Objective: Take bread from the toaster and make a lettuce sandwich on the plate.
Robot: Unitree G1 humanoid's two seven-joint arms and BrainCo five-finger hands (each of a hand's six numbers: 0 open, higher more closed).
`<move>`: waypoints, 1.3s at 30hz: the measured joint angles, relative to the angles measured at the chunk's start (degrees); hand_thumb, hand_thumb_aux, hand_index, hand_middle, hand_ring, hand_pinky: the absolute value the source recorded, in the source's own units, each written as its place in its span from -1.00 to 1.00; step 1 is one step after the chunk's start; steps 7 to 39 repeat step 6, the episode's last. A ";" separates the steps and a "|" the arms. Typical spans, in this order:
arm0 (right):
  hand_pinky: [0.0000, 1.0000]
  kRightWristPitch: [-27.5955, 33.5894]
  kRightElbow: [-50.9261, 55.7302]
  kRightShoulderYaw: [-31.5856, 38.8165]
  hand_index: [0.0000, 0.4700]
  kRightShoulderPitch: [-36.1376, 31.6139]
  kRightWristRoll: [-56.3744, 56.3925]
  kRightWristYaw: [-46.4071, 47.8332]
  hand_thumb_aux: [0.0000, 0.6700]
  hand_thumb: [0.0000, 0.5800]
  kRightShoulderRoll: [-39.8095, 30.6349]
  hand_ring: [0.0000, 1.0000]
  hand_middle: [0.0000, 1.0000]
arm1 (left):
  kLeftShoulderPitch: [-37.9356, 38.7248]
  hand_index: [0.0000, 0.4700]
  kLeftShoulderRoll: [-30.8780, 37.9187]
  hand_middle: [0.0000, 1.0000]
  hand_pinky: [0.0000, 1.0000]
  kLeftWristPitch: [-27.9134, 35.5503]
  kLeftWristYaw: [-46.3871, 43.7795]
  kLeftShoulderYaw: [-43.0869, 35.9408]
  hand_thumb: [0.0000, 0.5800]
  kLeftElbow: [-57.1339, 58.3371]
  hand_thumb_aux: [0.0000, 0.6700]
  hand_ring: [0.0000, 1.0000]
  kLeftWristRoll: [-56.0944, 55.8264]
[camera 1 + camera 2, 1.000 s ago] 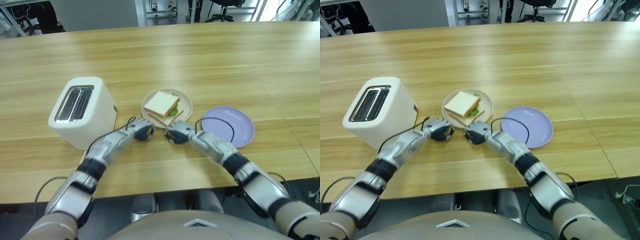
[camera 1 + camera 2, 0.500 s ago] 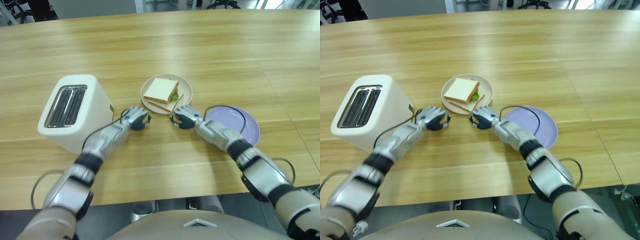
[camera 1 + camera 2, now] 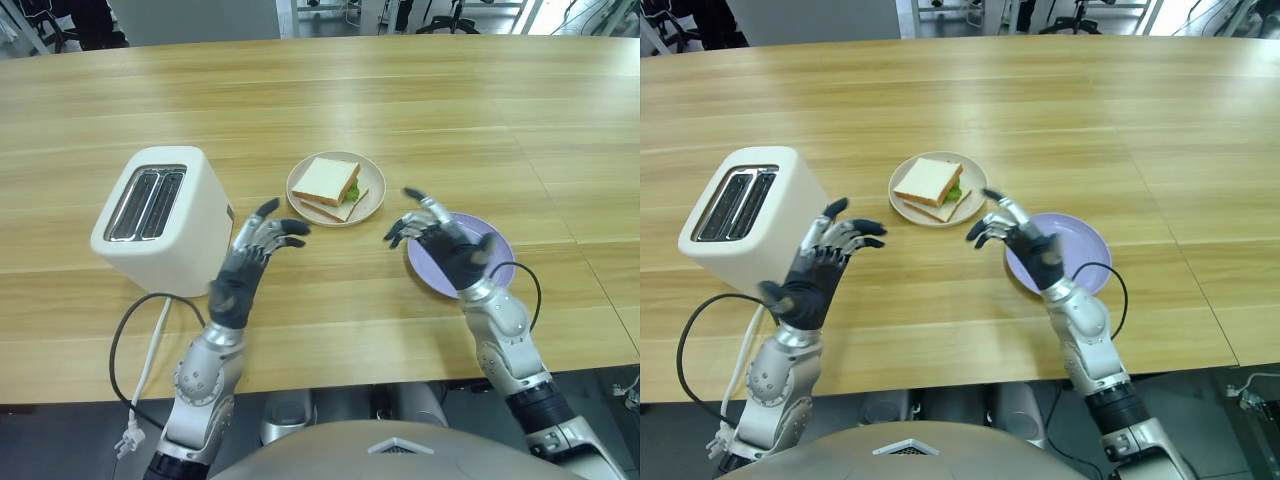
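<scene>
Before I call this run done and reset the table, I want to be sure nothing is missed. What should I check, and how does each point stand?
1. Sandwich lies on the beige plate, top slice in place: ok.
2. Lettuce shows between the slices: ok.
3. No bread sticks out of the toaster slots: ok.
4. Left hand holds nothing, fingers spread, apart from the beige plate: ok.
5. Right hand holds nothing, fingers spread, over the purple plate: ok.
</scene>
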 measured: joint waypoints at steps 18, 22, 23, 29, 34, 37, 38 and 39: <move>-1.00 6.37 -2.11 -6.08 -1.00 1.28 9.75 9.80 -1.00 -1.00 4.49 -1.00 -1.00 | -0.34 -1.00 -1.95 -1.00 -1.00 0.55 -11.78 3.46 -1.00 1.35 -1.00 -1.00 -13.55; -1.00 6.37 -2.11 -6.08 -1.00 1.28 9.75 9.80 -1.00 -1.00 4.49 -1.00 -1.00 | -0.34 -1.00 -1.95 -1.00 -1.00 0.55 -11.78 3.46 -1.00 1.35 -1.00 -1.00 -13.55; -1.00 6.37 -2.11 -6.08 -1.00 1.28 9.75 9.80 -1.00 -1.00 4.49 -1.00 -1.00 | -0.34 -1.00 -1.95 -1.00 -1.00 0.55 -11.78 3.46 -1.00 1.35 -1.00 -1.00 -13.55; -1.00 6.37 -2.11 -6.08 -1.00 1.28 9.75 9.80 -1.00 -1.00 4.49 -1.00 -1.00 | -0.34 -1.00 -1.95 -1.00 -1.00 0.55 -11.78 3.46 -1.00 1.35 -1.00 -1.00 -13.55; -1.00 6.37 -2.11 -6.08 -1.00 1.28 9.75 9.80 -1.00 -1.00 4.49 -1.00 -1.00 | -0.34 -1.00 -1.95 -1.00 -1.00 0.55 -11.78 3.46 -1.00 1.35 -1.00 -1.00 -13.55; -1.00 6.37 -2.11 -6.08 -1.00 1.28 9.75 9.80 -1.00 -1.00 4.49 -1.00 -1.00 | -0.34 -1.00 -1.95 -1.00 -1.00 0.55 -11.78 3.46 -1.00 1.35 -1.00 -1.00 -13.55; -1.00 6.37 -2.11 -6.08 -1.00 1.28 9.75 9.80 -1.00 -1.00 4.49 -1.00 -1.00 | -0.34 -1.00 -1.95 -1.00 -1.00 0.55 -11.78 3.46 -1.00 1.35 -1.00 -1.00 -13.55; -1.00 6.37 -2.11 -6.08 -1.00 1.28 9.75 9.80 -1.00 -1.00 4.49 -1.00 -1.00 | -0.34 -1.00 -1.95 -1.00 -1.00 0.55 -11.78 3.46 -1.00 1.35 -1.00 -1.00 -13.55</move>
